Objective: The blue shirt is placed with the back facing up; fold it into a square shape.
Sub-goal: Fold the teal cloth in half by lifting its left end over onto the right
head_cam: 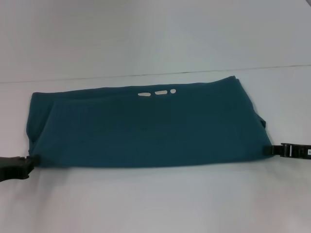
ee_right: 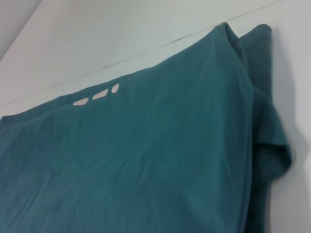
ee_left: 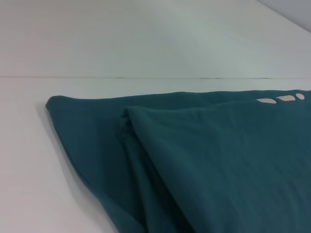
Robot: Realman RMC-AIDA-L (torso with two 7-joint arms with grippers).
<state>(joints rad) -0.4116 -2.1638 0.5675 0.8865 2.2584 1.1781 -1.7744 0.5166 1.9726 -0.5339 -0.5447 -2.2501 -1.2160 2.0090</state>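
The blue shirt [head_cam: 146, 126] lies flat on the white table [head_cam: 146, 204], folded into a wide band, plain side up. A few white bits of lettering [head_cam: 156, 92] peek out at its far edge. My left gripper [head_cam: 30, 160] is low on the table at the shirt's near left corner. My right gripper [head_cam: 268, 150] is at the shirt's near right corner, against the edge. The left wrist view shows the layered left end of the shirt [ee_left: 218, 160]. The right wrist view shows the right end [ee_right: 146, 160] with a sleeve fold sticking out [ee_right: 272, 155].
A seam in the table runs just behind the shirt, with more white tabletop beyond. Bare white tabletop lies in front of the shirt and at both sides.
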